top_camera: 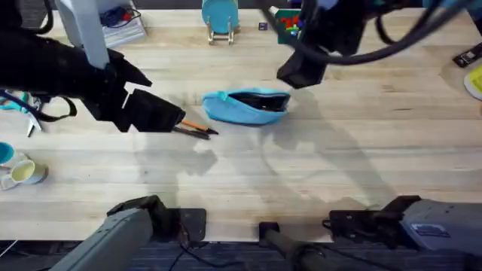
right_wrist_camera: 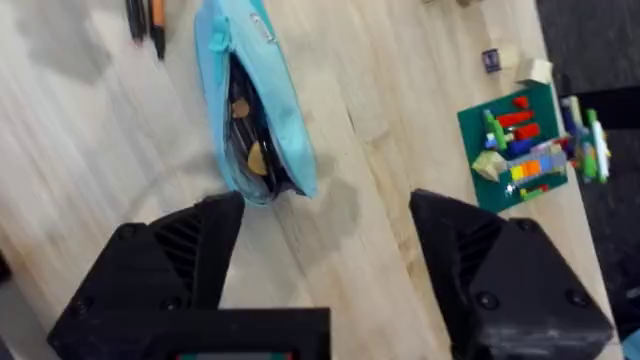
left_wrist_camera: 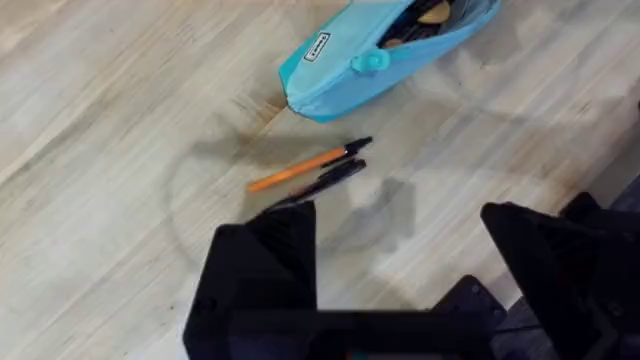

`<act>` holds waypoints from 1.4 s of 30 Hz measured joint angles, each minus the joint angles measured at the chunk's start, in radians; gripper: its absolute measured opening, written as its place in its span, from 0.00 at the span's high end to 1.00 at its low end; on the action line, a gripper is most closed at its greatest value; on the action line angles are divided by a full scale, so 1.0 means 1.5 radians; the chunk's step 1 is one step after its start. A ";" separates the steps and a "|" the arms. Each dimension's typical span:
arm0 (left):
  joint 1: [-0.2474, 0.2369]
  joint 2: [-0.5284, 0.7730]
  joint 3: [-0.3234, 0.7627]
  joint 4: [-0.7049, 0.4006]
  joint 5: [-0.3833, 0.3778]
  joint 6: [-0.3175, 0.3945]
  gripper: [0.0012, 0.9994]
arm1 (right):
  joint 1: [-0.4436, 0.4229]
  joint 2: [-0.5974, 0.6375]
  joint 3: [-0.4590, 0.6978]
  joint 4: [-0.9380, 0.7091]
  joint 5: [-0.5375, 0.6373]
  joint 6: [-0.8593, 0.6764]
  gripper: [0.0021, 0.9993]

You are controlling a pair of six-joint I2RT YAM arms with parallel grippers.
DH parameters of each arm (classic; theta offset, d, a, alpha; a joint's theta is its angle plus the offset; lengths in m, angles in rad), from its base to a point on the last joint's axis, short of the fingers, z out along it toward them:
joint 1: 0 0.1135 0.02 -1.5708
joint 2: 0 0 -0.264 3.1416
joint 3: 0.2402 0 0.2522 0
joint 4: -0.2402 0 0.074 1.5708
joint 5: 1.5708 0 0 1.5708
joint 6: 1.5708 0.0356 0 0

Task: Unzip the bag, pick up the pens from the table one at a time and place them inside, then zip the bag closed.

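1. bag [top_camera: 247, 106] unzipped, mid table [top_camera: 316, 173], dark interior showing.
2. orange pen [left_wrist_camera: 300, 169] and black pen [left_wrist_camera: 330, 180] side by side just left of bag.
3. left gripper [left_wrist_camera: 400, 250] spread wide above pens, holding nothing.
4. right gripper [right_wrist_camera: 325, 250] spread wide near bag, empty.

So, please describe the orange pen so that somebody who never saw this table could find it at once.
Find the light blue bag, lying open mid-table. Just off its end nearest the left gripper, two pens lie side by side. The orange pen has an orange barrel and dark tip; its neighbour, the black pen, is all dark.
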 joint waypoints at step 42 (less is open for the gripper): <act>0.000 0.000 0.000 -0.003 0.001 -0.064 0.00 | 0.000 -0.311 -0.323 -0.012 0.005 0.252 0.00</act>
